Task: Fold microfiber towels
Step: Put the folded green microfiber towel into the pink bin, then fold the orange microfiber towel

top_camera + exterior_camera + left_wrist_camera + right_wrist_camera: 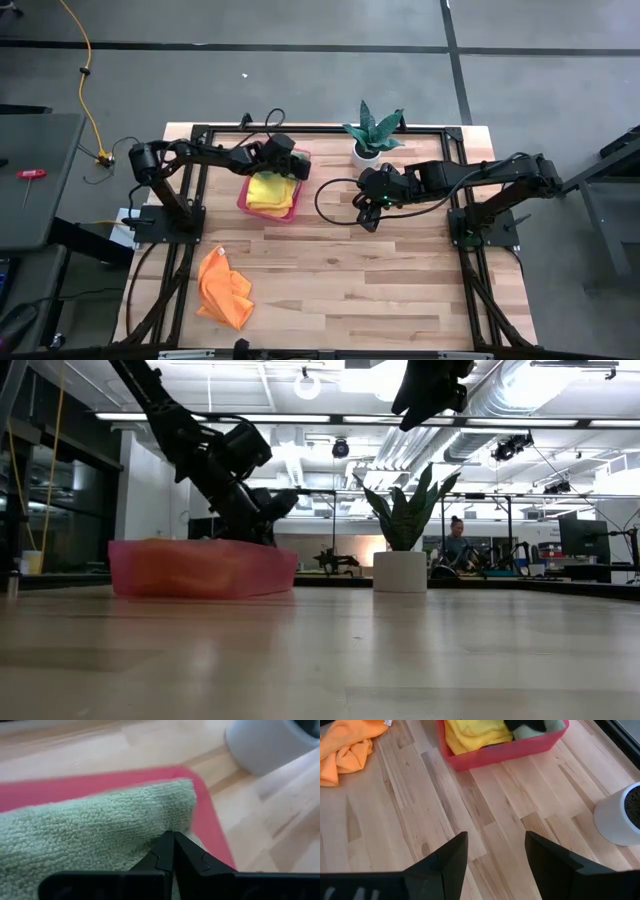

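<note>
High view: left pincer point(283, 158) sits over the far end of the pink tray point(243, 200), at about 11 o'clock from desk centre. Yellow towel point(270, 191) lies folded inside the tray. Orange towel point(225, 288) lies crumpled on the desk point(400, 280) at about 8 o'clock, well apart from the tray. Right pincer point(368, 215) hangs over bare wood near desk centre, beside a potted plant point(372, 131) in a white pot at 12 o'clock.

Low view: left arm point(205, 455) reaches down behind the tray's point(200, 570) rim. Plant pot point(400, 571) stands to the tray's 3 o'clock, apart from it. Right arm's tip point(430, 390) hangs high above the desk point(320, 660). A person point(457, 540) sits far back in the room.

Left wrist view: left pincer point(174, 851) has its fingers pressed together, closed on a fold of the light green towel point(90, 840), which lies over the pink tray point(60, 787). White pot point(270, 745) stands beyond the tray corner.

Right wrist view: right pincer point(496, 851) is about half open, nothing between its fingers, bare desk point(490, 800) beneath. Beyond it, tray point(505, 754) holding yellow towel point(472, 735); orange towel point(345, 745) off to one side; pot point(620, 817) near.
</note>
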`<action>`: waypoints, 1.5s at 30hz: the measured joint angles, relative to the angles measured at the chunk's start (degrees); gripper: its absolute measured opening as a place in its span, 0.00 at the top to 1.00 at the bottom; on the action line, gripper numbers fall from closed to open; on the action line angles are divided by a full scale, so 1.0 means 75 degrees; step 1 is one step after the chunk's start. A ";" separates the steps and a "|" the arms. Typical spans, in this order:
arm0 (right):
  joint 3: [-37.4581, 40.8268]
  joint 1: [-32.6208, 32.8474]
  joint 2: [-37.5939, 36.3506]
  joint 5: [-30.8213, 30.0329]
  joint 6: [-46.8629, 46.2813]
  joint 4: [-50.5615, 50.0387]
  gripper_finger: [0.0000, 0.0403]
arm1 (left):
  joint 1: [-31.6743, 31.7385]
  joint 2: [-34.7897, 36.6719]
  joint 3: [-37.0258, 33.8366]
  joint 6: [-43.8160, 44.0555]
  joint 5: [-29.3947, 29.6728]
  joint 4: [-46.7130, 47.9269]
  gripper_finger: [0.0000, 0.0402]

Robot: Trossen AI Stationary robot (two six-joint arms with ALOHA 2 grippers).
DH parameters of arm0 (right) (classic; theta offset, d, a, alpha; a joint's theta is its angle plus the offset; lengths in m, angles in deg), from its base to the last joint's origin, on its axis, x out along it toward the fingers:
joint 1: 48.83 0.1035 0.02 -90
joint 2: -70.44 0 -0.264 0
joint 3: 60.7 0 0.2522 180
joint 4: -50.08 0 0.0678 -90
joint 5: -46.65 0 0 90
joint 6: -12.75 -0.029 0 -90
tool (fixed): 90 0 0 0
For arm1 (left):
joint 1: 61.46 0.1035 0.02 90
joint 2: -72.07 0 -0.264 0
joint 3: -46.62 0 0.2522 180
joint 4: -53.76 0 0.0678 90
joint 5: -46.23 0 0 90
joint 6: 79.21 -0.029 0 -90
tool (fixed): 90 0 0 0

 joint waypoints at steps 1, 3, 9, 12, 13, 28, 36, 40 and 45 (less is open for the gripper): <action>0.0000 0.0001 0.0000 0.0001 0.0001 0.0000 0.53 | 0.0064 0.0096 0.0000 0.0001 -0.0052 0.0004 1.00; 0.0000 0.0002 0.0000 0.0000 0.0003 0.0000 0.53 | 0.0233 0.0426 -0.0003 -0.0019 -0.0181 0.0067 1.00; 0.0000 0.0002 0.0000 0.0000 0.0024 0.0000 0.53 | 0.0690 0.1755 -0.0003 -0.0446 -0.0190 0.0528 1.00; 0.0000 0.0002 0.0000 0.0000 0.0041 0.0000 0.53 | 0.0804 0.2507 -0.0003 -0.0710 -0.0187 0.0837 1.00; 0.0000 0.0002 0.0000 0.0000 0.0074 -0.0004 0.53 | 0.0799 0.2764 -0.0003 -0.0827 -0.0198 0.0928 1.00; 0.2364 0.0723 -0.2477 -0.0398 -0.0973 0.0532 0.53 | -0.4801 0.5859 -0.0436 -0.1174 0.1985 0.0682 1.00; 0.4693 0.1493 -0.4336 -0.0397 -0.0983 0.3928 0.53 | -0.7761 0.5433 -0.0478 -0.1141 0.4741 0.0086 1.00; 0.5164 0.1510 -0.4606 -0.0325 -0.0601 0.4830 0.53 | -0.8138 0.5432 -0.0478 -0.1062 0.5273 0.0113 0.98; 0.5116 0.1509 -0.4617 -0.0322 -0.0351 0.4864 0.53 | -0.8138 0.5495 -0.0348 -0.0999 0.5472 0.0935 0.90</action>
